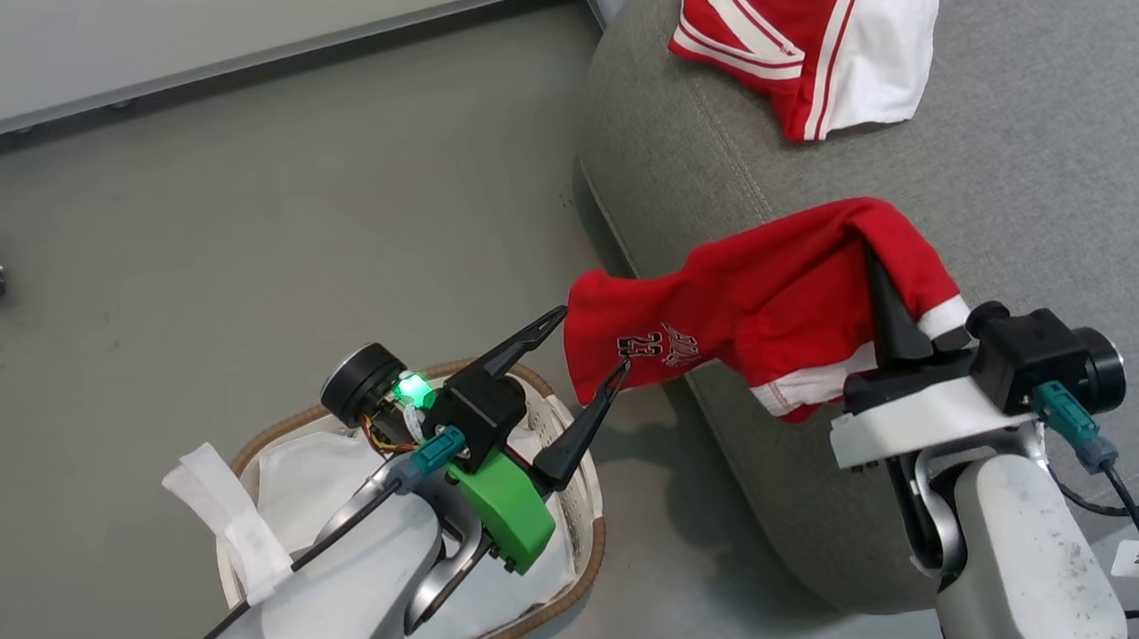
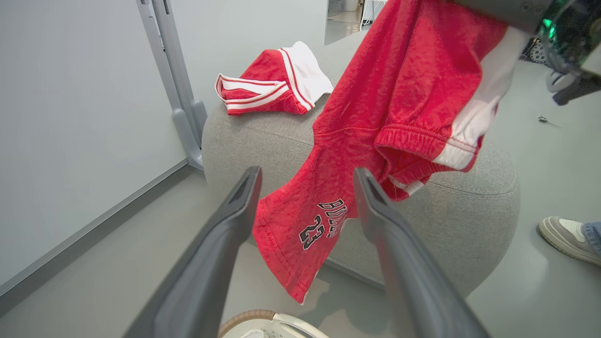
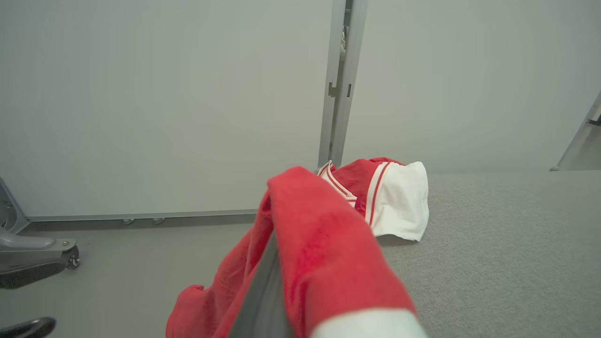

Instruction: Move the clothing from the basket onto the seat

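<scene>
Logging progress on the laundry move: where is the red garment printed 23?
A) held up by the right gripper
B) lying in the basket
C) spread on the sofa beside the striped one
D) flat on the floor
A: the right gripper is shut on the red garment, which hangs in the air by the rounded edge of the sofa, clear of the basket.

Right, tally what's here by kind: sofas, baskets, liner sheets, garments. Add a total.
Grey woven-fabric sofa: 1
Oval white perforated plastic basket with brown woven rim: 1
White liner sheet: 1
Red sports garments: 2, the striped red-and-white garment lying on the sofa and the plain red garment with white hem held up at its edge
Total: 5
</scene>
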Robot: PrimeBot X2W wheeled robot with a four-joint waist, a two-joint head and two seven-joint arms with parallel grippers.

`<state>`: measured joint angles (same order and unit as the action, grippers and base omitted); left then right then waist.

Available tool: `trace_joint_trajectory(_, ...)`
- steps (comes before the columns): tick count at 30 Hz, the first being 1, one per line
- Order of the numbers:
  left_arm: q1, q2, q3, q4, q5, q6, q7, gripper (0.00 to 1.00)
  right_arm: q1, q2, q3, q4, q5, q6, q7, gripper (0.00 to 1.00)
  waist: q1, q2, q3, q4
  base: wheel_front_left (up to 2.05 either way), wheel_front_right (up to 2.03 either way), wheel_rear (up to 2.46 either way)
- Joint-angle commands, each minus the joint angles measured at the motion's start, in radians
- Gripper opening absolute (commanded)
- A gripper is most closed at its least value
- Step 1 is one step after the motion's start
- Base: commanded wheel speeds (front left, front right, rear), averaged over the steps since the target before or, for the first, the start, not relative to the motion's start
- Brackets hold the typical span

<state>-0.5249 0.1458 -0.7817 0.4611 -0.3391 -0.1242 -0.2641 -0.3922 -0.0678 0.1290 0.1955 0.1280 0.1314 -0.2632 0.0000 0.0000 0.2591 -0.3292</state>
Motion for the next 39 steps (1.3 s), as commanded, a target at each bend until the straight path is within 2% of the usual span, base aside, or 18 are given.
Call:
trace_joint_trajectory(1,-0.019,0.0,-0.003,0.003,0.013,-0.005,0.0,1.0,-0.024,-0.001,-0.01,0.003,-0.011,-0.001,-0.002,0.0,0.0,0.0,0.037,-0.018,0.0,0.0,0.0)
trace_joint_trajectory(6,-0.042,-0.006,-0.007,0.003,0.01,-0.006,0.0,1.0,-0.112,-0.039,-0.019,0.028,-0.038,-0.001,-0.002,0.0,0.0,0.0,0.066,0.013,0.0,0.0,0.0)
trace_joint_trajectory(10,-0.053,-0.014,-0.005,0.001,0.007,-0.007,0.0,1.0,-0.233,-0.108,-0.012,0.058,-0.06,-0.001,-0.002,0.0,0.0,0.0,0.093,0.05,0.0,0.0,0.0)
trace_joint_trajectory(22,-0.098,-0.03,-0.012,-0.015,0.008,-0.008,0.0,1.0,-0.692,-0.407,0.009,0.265,-0.108,-0.001,-0.002,0.0,0.0,0.0,0.174,0.207,0.0,0.0,0.0)
trace_joint_trajectory(25,-0.114,-0.03,-0.009,-0.024,0.015,-0.008,0.0,1.0,-0.821,-0.488,-0.025,0.338,-0.121,-0.001,0.009,0.0,0.0,0.0,0.207,0.246,0.0,0.0,0.0)
trace_joint_trajectory(31,-0.145,-0.027,0.0,-0.041,0.032,-0.008,0.0,1.0,-0.979,-0.593,-0.13,0.442,-0.164,-0.001,0.011,0.0,0.0,0.0,0.286,0.308,0.0,0.0,0.0)
trace_joint_trajectory(34,-0.162,-0.031,0.004,-0.052,0.044,-0.008,0.0,1.0,-0.984,-0.601,-0.209,0.479,-0.181,-0.001,0.004,0.0,0.0,0.0,0.317,0.328,0.0,0.0,0.0)
trace_joint_trajectory(39,-0.178,-0.039,0.017,-0.061,0.06,-0.008,0.0,1.0,-0.879,-0.576,-0.345,0.549,-0.22,-0.001,-0.001,0.0,0.0,0.0,0.364,0.336,0.0,0.0,0.0)
